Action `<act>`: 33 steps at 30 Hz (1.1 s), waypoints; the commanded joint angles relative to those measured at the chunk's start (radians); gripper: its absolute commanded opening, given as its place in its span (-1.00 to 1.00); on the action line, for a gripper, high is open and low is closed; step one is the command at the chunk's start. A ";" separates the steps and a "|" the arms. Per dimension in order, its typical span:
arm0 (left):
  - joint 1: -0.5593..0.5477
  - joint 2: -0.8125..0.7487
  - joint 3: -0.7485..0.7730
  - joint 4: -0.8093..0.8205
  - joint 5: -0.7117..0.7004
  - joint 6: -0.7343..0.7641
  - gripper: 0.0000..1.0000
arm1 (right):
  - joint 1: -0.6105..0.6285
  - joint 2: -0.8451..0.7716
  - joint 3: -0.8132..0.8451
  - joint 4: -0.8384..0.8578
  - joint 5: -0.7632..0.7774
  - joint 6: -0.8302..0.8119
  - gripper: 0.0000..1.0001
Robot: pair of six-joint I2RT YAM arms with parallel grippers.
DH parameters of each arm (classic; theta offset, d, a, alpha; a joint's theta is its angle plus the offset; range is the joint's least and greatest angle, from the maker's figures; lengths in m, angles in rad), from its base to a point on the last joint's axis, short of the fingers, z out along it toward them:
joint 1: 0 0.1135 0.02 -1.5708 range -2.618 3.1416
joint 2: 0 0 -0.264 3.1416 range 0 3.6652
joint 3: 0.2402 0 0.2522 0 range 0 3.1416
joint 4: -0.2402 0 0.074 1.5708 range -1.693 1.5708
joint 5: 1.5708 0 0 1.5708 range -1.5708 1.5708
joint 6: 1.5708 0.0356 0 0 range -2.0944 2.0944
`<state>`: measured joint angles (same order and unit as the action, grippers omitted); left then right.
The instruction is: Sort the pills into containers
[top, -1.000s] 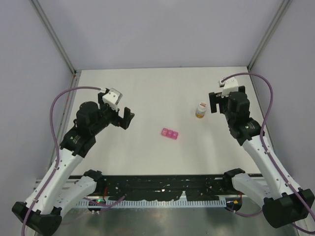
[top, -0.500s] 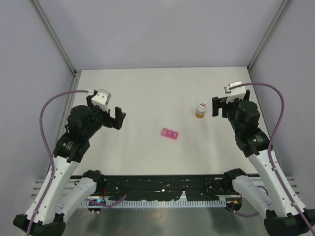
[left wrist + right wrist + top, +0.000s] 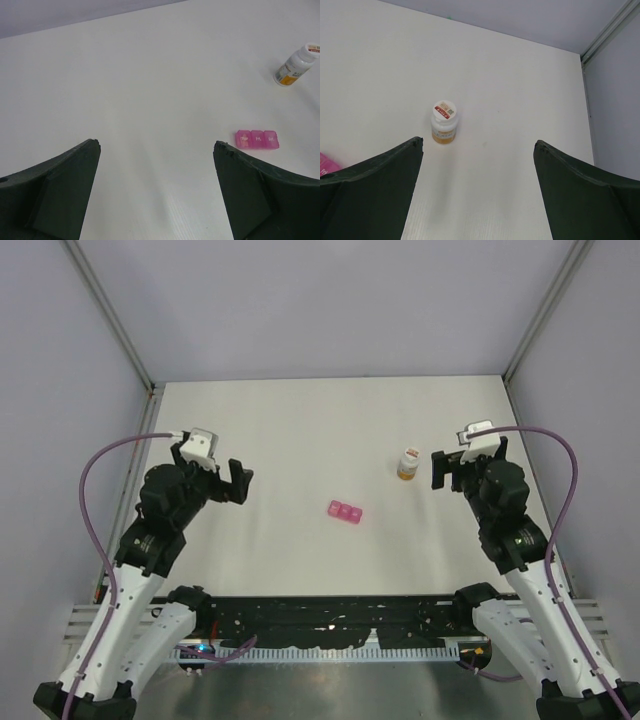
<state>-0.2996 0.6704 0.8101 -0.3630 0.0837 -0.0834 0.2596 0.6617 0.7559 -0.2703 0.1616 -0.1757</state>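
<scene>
The containers, a pink strip of three joined square compartments (image 3: 345, 511), lie shut near the middle of the white table (image 3: 300, 430). In the left wrist view the pink strip (image 3: 257, 139) lies just beyond the right fingertip. Its corner shows at the left edge of the right wrist view (image 3: 325, 164). My left gripper (image 3: 230, 486) (image 3: 156, 144) hovers open over bare table, well to the left of the strip. On the right, my right gripper (image 3: 447, 470) (image 3: 478, 142) hangs open beside a white bottle. The pills are out of view.
A small white bottle with an orange label (image 3: 408, 463) (image 3: 295, 65) (image 3: 443, 122) stands upright, capped, right of centre and behind the pink strip. Grey walls with metal corner posts (image 3: 115, 325) close in the table's back and sides.
Both arms have shifted slightly. The left gripper moved left, away from the pink strip. The right gripper moved slightly nearer to me. Both stayed open.
</scene>
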 commanded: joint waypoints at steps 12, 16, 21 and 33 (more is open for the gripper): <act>0.016 -0.029 -0.080 0.190 -0.067 0.004 0.99 | -0.005 0.018 -0.053 0.125 0.064 -0.030 0.91; 0.019 -0.032 -0.084 0.190 -0.076 0.005 0.99 | -0.005 0.029 -0.067 0.143 0.065 -0.047 0.90; 0.024 -0.035 -0.111 0.222 -0.119 0.002 0.99 | -0.005 0.009 -0.089 0.169 0.082 -0.059 0.90; 0.028 -0.052 -0.166 0.274 -0.119 0.010 0.99 | -0.005 0.012 -0.099 0.174 0.069 -0.064 0.90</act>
<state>-0.2790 0.6323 0.6559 -0.1791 -0.0307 -0.0792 0.2596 0.6868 0.6617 -0.1513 0.2195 -0.2333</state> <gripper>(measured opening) 0.996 0.954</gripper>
